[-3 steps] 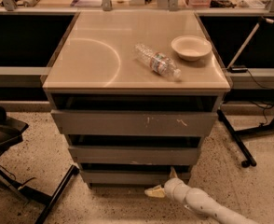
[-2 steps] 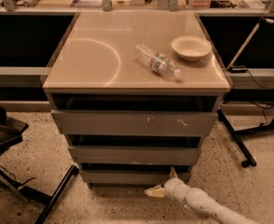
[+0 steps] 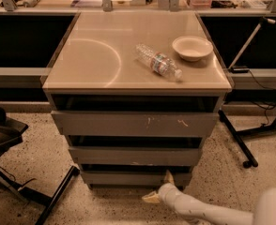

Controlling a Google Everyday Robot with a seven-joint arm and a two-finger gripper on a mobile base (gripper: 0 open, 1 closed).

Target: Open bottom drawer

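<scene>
The bottom drawer is the lowest and narrowest of three plain grey fronts on the cabinet, and it stands out a little from the body. My gripper is low at the front, at the right part of that drawer front, on the end of my white arm that comes in from the lower right. Its yellowish fingers are spread apart. One fingertip is up at the drawer front's top edge and the other is below the front, near the floor.
The middle drawer and the scratched top drawer also stand slightly out. On the cabinet top lie a plastic water bottle and a pale bowl. A black chair base is at the left and black stand legs at the right.
</scene>
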